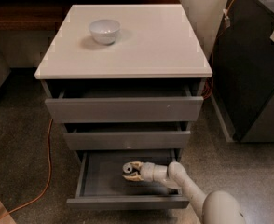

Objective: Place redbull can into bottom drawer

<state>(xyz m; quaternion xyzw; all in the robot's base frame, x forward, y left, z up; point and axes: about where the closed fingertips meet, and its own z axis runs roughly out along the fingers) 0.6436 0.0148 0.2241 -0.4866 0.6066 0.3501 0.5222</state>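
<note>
The bottom drawer (127, 202) is pulled out, below the middle and top drawers. My gripper (131, 171) reaches into it from the right, low over the tray floor near its middle. Its tan fingers (136, 177) are closed around a small round silver thing, which looks like the top of the redbull can (127, 167). The can's blue and silver sides are hidden by the gripper.
A white bowl (104, 30) stands on the cabinet top (165, 45). The top drawer (123, 109) and middle drawer (127, 140) are slightly open. An orange cable (47, 171) lies on the floor at the left. A dark cabinet (256, 69) stands at the right.
</note>
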